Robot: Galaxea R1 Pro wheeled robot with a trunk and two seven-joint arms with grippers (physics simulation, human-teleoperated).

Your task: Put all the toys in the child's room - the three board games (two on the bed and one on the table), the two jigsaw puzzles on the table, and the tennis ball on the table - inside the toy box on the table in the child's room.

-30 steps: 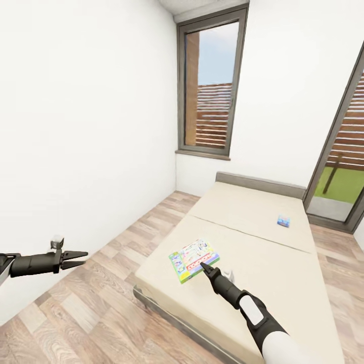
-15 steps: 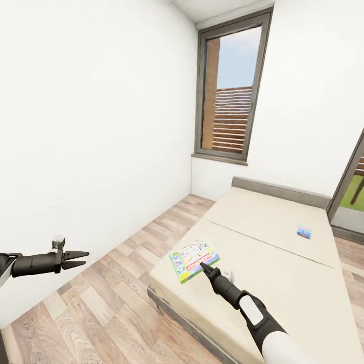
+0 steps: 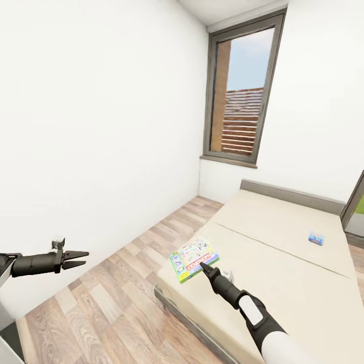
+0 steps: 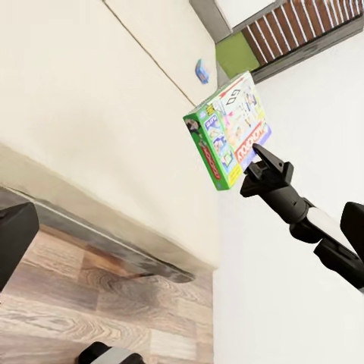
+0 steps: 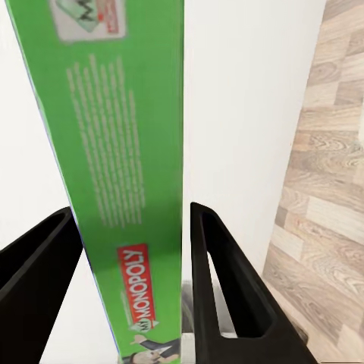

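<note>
My right gripper (image 3: 203,265) is shut on the near edge of a green, yellow and red board game (image 3: 193,259), holding it in the air over the near left corner of the bed (image 3: 283,273). In the right wrist view the box's green side (image 5: 121,152) stands between the two black fingers (image 5: 227,288). The left wrist view sees the same box (image 4: 230,129) held up by the right gripper (image 4: 260,154). A small blue board game (image 3: 316,237) lies on the mattress far to the right, near the headboard. My left gripper (image 3: 86,258) hangs open and empty at the left, over the floor.
A white wall (image 3: 101,126) runs close along the left. A tall window (image 3: 242,91) is in the far wall, with a grey headboard (image 3: 293,194) below it. Wood-plank floor (image 3: 126,283) lies between the wall and the bed. A glass door edge (image 3: 356,202) shows far right.
The whole view has swung left, so the bed, window and blue box sit further right in the picture. Both arms hold the same pose, and the green box stays in the right gripper.
</note>
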